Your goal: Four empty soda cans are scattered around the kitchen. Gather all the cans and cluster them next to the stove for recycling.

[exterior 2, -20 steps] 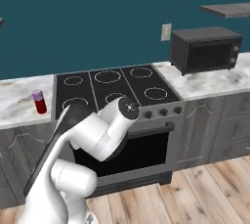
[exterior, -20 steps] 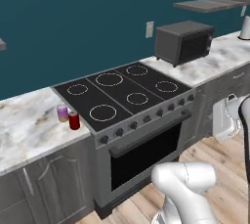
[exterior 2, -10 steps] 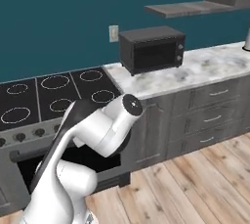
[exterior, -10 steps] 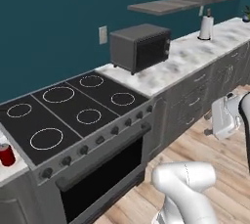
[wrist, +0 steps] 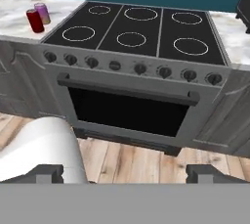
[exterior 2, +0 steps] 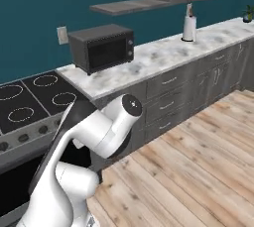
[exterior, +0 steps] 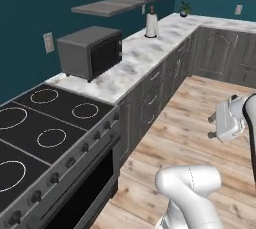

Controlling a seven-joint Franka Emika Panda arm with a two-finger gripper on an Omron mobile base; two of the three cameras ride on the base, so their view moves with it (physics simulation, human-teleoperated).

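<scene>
We see a kitchen with a teal wall and a marble tabletop (exterior: pixel 135 60) that carries a dark microwave (exterior: pixel 90 51) right of the stove (wrist: pixel 139 27). In the hand view, a red soda can (wrist: pixel 34 20) and a purple soda can (wrist: pixel 43 12) stand upright, touching, on the tabletop just left of the stove. Our gripper (wrist: pixel 124 174) is wide open and holds nothing.

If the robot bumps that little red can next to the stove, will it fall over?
Probably, yes. The small red soda can stands upright, tall and narrow, so a nudge near its top would likely tip it. Being round, it might then roll along the white marble counter. It stands right by the purple can with a silver top, so it could knock that one too.
</scene>
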